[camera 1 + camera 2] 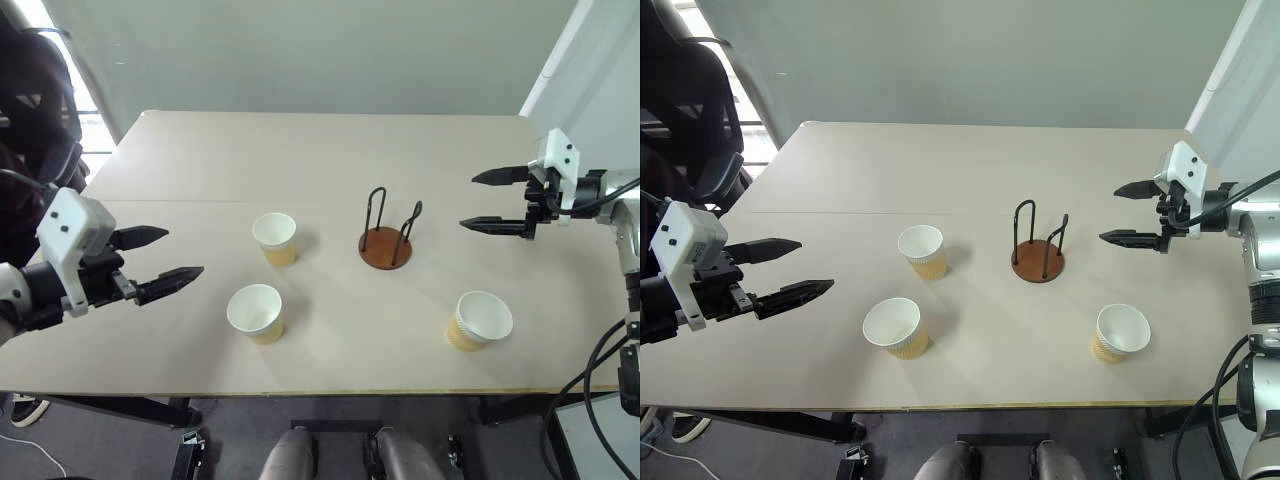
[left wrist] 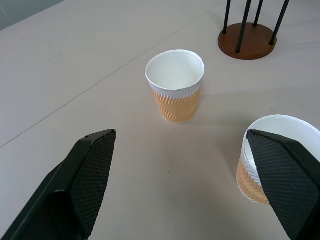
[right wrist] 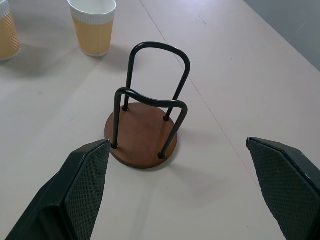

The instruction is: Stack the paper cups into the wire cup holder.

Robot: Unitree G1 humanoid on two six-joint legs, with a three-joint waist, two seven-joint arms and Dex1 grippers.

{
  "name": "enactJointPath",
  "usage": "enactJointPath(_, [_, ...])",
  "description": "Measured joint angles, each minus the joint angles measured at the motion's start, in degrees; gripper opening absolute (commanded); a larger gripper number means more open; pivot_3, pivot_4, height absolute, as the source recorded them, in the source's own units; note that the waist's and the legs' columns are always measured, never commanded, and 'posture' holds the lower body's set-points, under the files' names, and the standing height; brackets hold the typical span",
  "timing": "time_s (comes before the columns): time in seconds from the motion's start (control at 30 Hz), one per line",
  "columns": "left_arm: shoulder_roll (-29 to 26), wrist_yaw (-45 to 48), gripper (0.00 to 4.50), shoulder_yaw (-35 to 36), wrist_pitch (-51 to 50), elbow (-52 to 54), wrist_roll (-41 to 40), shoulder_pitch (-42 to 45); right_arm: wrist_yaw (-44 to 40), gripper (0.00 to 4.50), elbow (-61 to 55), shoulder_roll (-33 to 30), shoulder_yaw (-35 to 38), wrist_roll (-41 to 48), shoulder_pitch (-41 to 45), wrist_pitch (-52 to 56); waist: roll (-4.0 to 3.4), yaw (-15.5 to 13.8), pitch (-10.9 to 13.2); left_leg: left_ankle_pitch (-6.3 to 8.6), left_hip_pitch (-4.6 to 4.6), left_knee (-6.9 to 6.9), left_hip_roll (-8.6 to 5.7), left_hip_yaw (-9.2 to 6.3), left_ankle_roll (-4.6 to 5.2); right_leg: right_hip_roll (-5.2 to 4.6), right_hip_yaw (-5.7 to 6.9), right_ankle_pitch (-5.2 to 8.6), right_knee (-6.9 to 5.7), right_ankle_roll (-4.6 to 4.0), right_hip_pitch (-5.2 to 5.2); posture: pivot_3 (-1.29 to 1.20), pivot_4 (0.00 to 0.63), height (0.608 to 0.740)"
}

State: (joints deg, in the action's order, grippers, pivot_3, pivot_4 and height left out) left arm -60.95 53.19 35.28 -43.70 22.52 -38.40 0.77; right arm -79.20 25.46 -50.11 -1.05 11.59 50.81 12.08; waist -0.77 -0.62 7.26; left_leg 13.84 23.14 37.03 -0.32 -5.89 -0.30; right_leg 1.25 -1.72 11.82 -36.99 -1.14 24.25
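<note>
Both my pincers hang released over the worktop (image 1: 330, 150): left pincer (image 1: 160, 262), right pincer (image 1: 492, 201). Bare surface surrounds the wire cup holder (image 1: 386, 243); 3 paper cups (image 1: 275, 238) (image 1: 255, 313) (image 1: 479, 320) stand apart from it, 2 on its left.

Each arm is ending in a white boxy wrist housing dotted with small dark screws. The left tool (image 1: 165, 262) and right tool (image 1: 487, 201) are showing tapered black fingers (image 2: 87, 175) with cross-hatched pads. Black cables are trailing from the right arm.
</note>
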Motion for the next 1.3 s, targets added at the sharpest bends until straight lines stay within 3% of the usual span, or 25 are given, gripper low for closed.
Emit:
enactJointPath(0.53, [-1.4, 2.9, 4.48, 2.8, -1.0, 0.2, -1.6, -0.6, -1.1, 4.5, -3.6, -0.5, -0.1, 0.7, -0.5, 2.9, 0.0, -0.1, 0.0, 0.0, 0.02, 0.0, 0.01, -0.01, 0.0, 0.02, 0.01, 0.0, 0.02, -0.01, -0.01, 0.0, 0.15, 0.74])
enactJointPath(0.8, [-5.3, 5.3, 4.48, 1.6, -2.7, 4.5, -7.5, 5.1, -1.8, 4.5, -20.4, -5.2, 0.0, 4.1, -9.6, 15.2, 0.06, -0.2, 0.0, -0.01, -0.09, 0.04, 0.02, 0.04, -0.08, 0.02, 0.01, 0.01, 0.03, -0.01, -0.13, 0.0, 0.15, 0.74])
enactJointPath(1.03, [-5.3, 3.7, 4.48, -8.7, 0.5, 4.5, -2.7, 6.7, 10.4, 4.5, -33.0, -1.9, -1.0, 5.2, -12.6, 34.1, 0.12, 0.2, 0.0, -0.14, -0.21, 0.06, 0.18, 0.02, -0.1, 0.22, 0.0, 0.04, 0.03, -0.08, -0.19, 0.0, 0.15, 0.74])
enactJointPath(1.3, [-5.3, 2.7, 4.48, -11.8, 4.1, 3.2, 2.0, 9.5, 20.8, 4.5, -35.1, 4.5, -5.1, 5.1, -11.5, 45.2, 0.12, 0.2, 0.0, -0.11, -0.13, 0.04, 0.2, 0.0, -0.03, 0.25, 0.0, 0.03, 0.06, -0.06, -0.13, 0.0, 0.15, 0.74])
